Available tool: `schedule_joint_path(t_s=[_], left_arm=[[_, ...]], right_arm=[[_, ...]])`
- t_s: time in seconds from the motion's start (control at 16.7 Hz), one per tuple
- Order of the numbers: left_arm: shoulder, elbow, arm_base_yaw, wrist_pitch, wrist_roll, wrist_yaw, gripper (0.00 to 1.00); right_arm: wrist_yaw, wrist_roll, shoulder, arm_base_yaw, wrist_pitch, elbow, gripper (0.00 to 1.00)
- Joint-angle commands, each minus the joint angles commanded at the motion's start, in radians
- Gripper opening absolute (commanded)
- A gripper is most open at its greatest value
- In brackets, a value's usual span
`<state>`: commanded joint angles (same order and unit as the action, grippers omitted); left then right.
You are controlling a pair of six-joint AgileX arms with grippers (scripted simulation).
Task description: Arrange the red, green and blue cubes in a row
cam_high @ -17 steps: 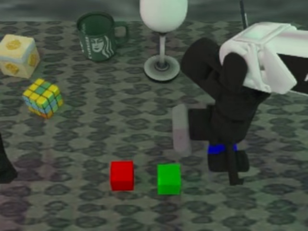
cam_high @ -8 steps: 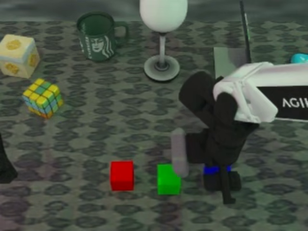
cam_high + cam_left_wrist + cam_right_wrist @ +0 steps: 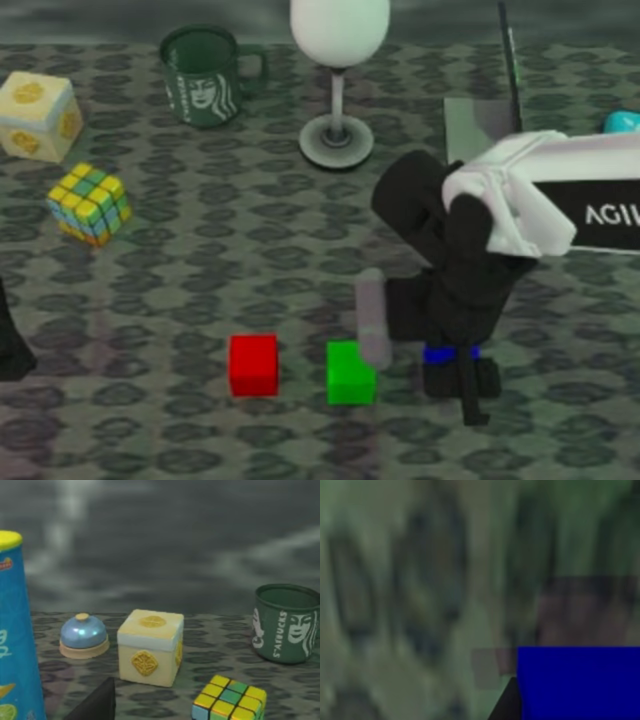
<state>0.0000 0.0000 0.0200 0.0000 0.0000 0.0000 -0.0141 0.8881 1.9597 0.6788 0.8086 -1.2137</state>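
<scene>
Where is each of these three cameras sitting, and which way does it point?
Top view: above the table, looking down on the red cube, green cube and right gripper around the blue cube.
Left wrist view: on the parked left arm, facing the mug; a dark gripper part shows.
Right wrist view: right above the blue cube; a dark finger edge shows.
Shared: mug in top and left wrist views.

Dim, even light; right wrist view blurred.
</scene>
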Motion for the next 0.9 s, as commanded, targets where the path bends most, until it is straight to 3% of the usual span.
schedule_joint_path(t_s=[0.54,0.9], left_arm=[[0.000,0.000,0.000,0.000,0.000,0.000,1.00],[0.000,0.000,0.000,0.000,0.000,0.000,1.00]], right_arm=[[0.000,0.000,0.000,0.000,0.000,0.000,0.98],[0.000,0.000,0.000,0.000,0.000,0.000,1.00]])
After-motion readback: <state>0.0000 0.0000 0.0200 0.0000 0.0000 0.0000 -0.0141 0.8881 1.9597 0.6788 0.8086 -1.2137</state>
